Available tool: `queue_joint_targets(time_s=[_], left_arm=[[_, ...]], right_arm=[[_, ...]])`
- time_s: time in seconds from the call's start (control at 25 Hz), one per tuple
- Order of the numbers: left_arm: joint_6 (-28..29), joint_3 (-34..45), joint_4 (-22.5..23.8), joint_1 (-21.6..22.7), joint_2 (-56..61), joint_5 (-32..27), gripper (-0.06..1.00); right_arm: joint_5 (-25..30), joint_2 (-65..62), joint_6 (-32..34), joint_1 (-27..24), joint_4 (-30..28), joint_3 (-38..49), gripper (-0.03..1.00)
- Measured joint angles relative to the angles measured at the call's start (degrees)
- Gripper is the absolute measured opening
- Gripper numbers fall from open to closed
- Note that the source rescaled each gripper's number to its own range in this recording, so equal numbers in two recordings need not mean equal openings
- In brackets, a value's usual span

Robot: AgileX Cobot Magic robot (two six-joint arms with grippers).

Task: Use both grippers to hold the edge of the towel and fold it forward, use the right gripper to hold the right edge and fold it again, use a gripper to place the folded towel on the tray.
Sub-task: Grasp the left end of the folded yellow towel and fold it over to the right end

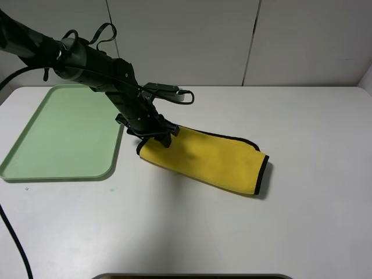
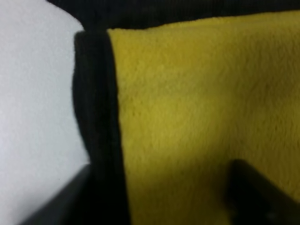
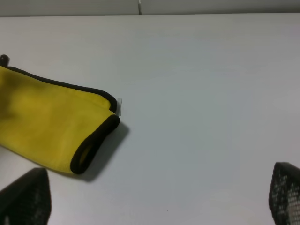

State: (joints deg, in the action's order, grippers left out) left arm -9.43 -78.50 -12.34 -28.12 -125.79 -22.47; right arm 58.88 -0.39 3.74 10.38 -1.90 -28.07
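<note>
The towel (image 1: 203, 157) lies folded into a long yellow strip on the white table, right of the tray (image 1: 58, 133). Its black binding edge (image 1: 263, 174) shows at the right end. My left gripper (image 1: 160, 138) is down on the towel's left end, nearest the tray. In the left wrist view the towel (image 2: 197, 117) and its binding (image 2: 96, 117) fill most of the frame, and the left gripper (image 2: 159, 173) has its jaws apart with cloth between them. My right gripper (image 3: 159, 171) is open and empty, off to the right of the towel's right end (image 3: 47, 126). It is out of the high view.
The pale green tray holds nothing and sits at the table's left side. The white table (image 1: 290, 232) stretches right and in front of the towel. A white wall stands behind it. A black cable (image 1: 14, 244) hangs at the front left.
</note>
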Motion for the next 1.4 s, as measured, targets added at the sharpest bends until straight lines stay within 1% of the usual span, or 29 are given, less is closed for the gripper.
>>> queue_joint_targets(time_s=[0.2, 0.36, 0.44, 0.72, 0.88, 1.0, 1.24, 1.28, 1.32, 1.4], left_arm=[[0.0, 0.0, -0.56, 0.0, -0.07, -0.17, 0.22], [0.0, 0.0, -0.88, 0.0, -0.07, -0.18, 0.07], [0.0, 0.0, -0.9, -0.06, -0.07, -0.18, 0.05], [0.06, 0.0, -0.96, -0.06, 0.05, -1.2, 0.05], [0.06, 0.0, -0.05, 0.44, 2.47, -4.25, 0.05], [0.06, 0.0, 1.61, 1.39, 5.51, -7.0, 0.05], [0.18, 0.0, 7.71, 3.56, 11.47, -13.83, 0.05], [0.23, 0.0, 9.43, 3.84, 12.65, -15.04, 0.05], [0.57, 0.0, 12.34, 4.43, 14.29, -17.2, 0.05], [0.88, 0.0, 15.09, 4.68, 15.9, -19.12, 0.05]], right_arm=[[0.0, 0.0, 0.0, 0.0, 0.0, 0.0, 1.0], [0.0, 0.0, 0.0, 0.0, 0.0, 0.0, 1.0], [0.0, 0.0, 0.0, 0.0, 0.0, 0.0, 1.0], [0.0, 0.0, 0.0, 0.0, 0.05, 0.0, 1.0], [0.0, 0.0, 0.0, 0.0, 0.05, 0.0, 1.0], [0.0, 0.0, 0.0, 0.0, 0.05, 0.0, 1.0], [0.0, 0.0, 0.0, 0.0, 0.11, 0.0, 1.0], [0.0, 0.0, 0.0, 0.0, 0.11, 0.0, 1.0], [0.0, 0.0, 0.0, 0.0, 0.11, 0.0, 1.0], [0.0, 0.0, 0.0, 0.0, 0.11, 0.0, 1.0]])
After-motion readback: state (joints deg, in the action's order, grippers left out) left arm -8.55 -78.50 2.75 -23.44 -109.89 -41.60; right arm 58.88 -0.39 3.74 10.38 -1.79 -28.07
